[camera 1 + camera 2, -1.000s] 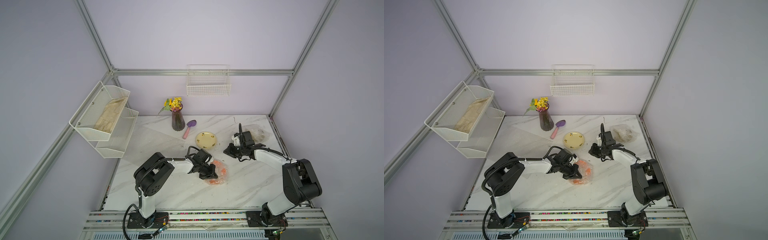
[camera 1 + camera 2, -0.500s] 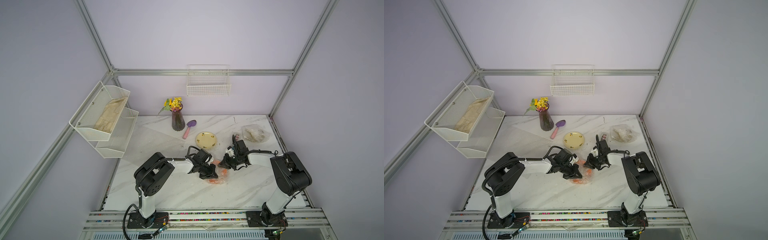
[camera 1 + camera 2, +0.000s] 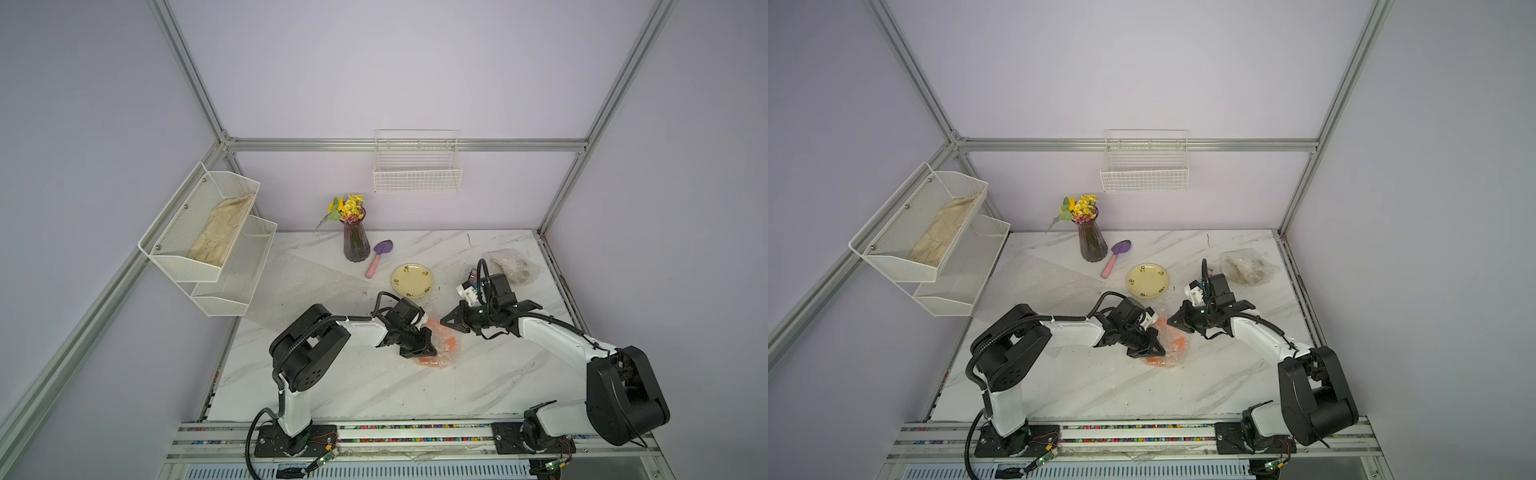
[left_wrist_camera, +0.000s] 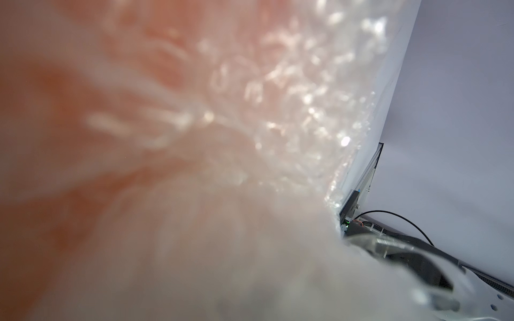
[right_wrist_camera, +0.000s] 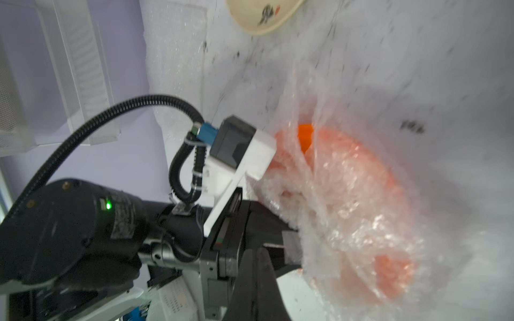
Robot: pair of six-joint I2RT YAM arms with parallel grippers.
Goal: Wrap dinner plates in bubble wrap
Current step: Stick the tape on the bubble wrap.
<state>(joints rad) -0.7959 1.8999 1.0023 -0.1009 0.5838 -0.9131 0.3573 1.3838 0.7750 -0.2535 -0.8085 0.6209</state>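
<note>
Now, nearest the camera, the front of the marble table (image 3: 374, 386) is bare stone between the two arm bases. Just beyond it, in the middle of both top views, lies the orange plate (image 3: 449, 343), bundled in crumpled bubble wrap (image 3: 441, 332). The left claw (image 3: 419, 351) presses down on the bundle's left side, where it was a second ago. Its jaws are clenched and buried in the folds, and the left wrist view shows only blurred wrap (image 4: 278, 83) tinted orange, so I cannot tell whether a fold is pinched between them. The right claw (image 3: 445, 322) is what has changed. A second ago it hung farther back, right of the yellow plate (image 3: 412, 281) and apart from the bundle; now its tip sits at the bundle's upper right edge. In the right wrist view its fingers (image 5: 257, 278) are clenched together beside the wrap (image 5: 361, 194), but whether they hold any of it is unclear. A bare patch of orange plate (image 5: 306, 136) shows through a gap. Behind, the yellow plate lies uncovered and unmoved. Toward the right rear sits a wrapped bundle (image 3: 513, 268), now in plain view, and toward the left rear a flat sheet (image 3: 299, 282). Farthest back stand the vase (image 3: 356, 245) and trowel (image 3: 377, 257), unchanged.
</note>
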